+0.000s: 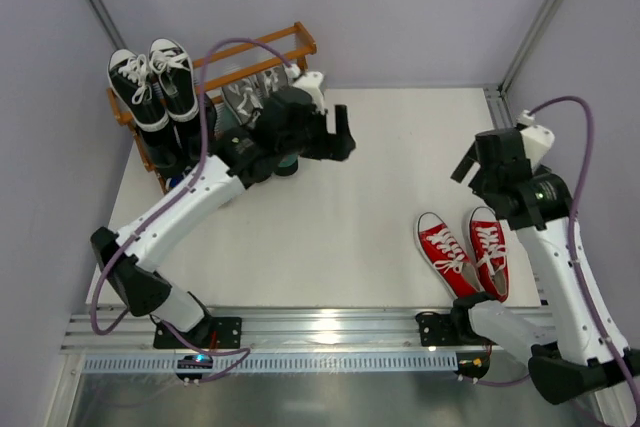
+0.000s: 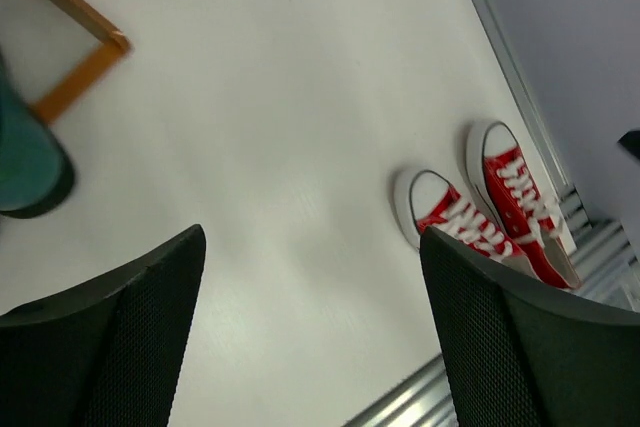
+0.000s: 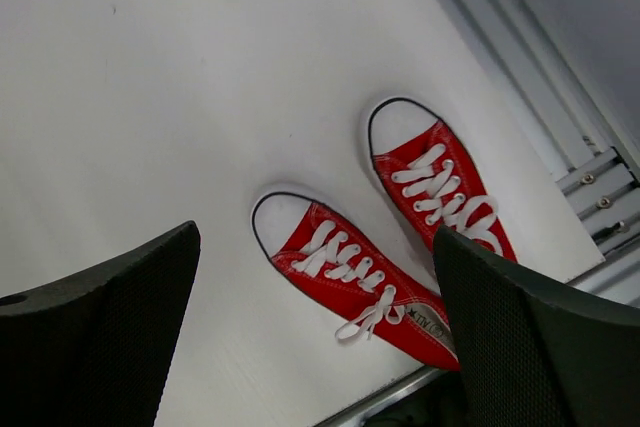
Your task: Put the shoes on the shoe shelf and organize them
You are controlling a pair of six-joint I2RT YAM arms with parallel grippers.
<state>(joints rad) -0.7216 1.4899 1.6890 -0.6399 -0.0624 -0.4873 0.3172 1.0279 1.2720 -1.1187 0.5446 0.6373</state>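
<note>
Your left end effector hangs just off the right end of the shoe shelf, which stands in the far-left corner of the surface. Its fingers are spread wide and hold nothing; the left wrist view shows mostly bare surface in the gap between them. At the left edge of that view you can see the rounded toe of a dark green loafer beside an orange-brown corner of the shelf frame. You cannot tell whether the loafer rests on the lowest tier or on the surface.

On the shelf, the black-and-white sneakers sit side by side at the left end of the top tier, with their white toe caps towards the far edge. The grey sneakers lie just to their right, and the left arm covers part of them, so their tier is unclear. Darker shoes sit lower on the left, too hidden to name.

Your right end effector hovers over the surface near the right edge. It is also opened wide and empty. The red sneakers stand soles down by the near-right corner, on the near side of that end effector, with their toes towards the far edge. Their toes are splayed apart and their heels are close together. In the right wrist view one finger hides the heels, so you cannot tell whether they touch.
</note>
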